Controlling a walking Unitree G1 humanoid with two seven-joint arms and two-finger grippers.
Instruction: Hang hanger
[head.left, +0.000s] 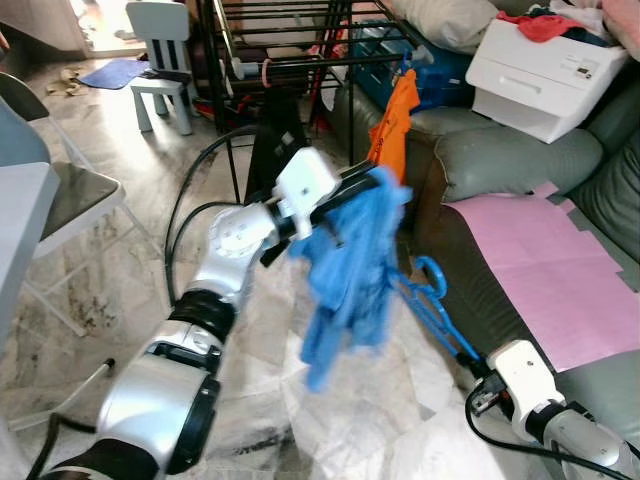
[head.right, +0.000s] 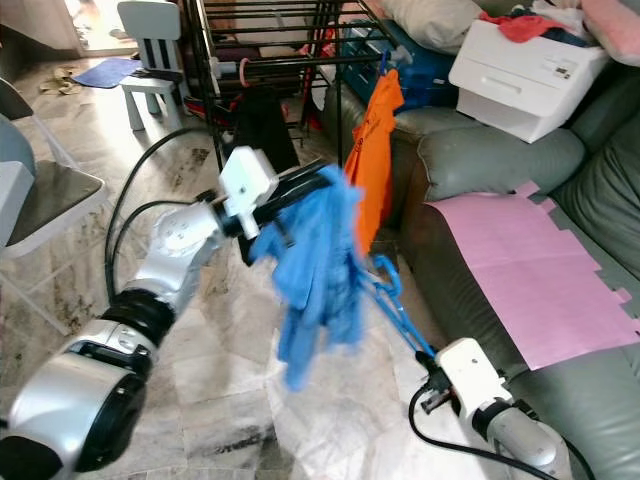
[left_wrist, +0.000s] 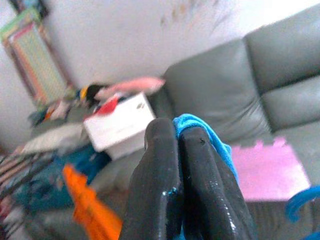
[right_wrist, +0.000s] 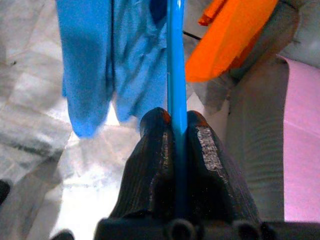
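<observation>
Both grippers hold a blue garment and its blue hanger up in front of the grey sofa (head.left: 520, 160).

The left gripper (left_wrist: 177, 145) has its 2 fingers pressed together on a fold of the blue garment (head.left: 345, 270), which droops over the marble floor just beside the sofa's front edge. The right gripper (right_wrist: 176, 125) is clamped on the straight bar of the blue hanger (head.left: 432, 300), low against the sofa's front. An orange shirt (head.left: 392, 120) hangs from the black drying rack (head.left: 300, 50) beside the sofa's arm. A pink mat (head.left: 545, 260) lies on the sofa seat, and a white box (head.left: 540, 75) sits on the sofa's arm.
</observation>
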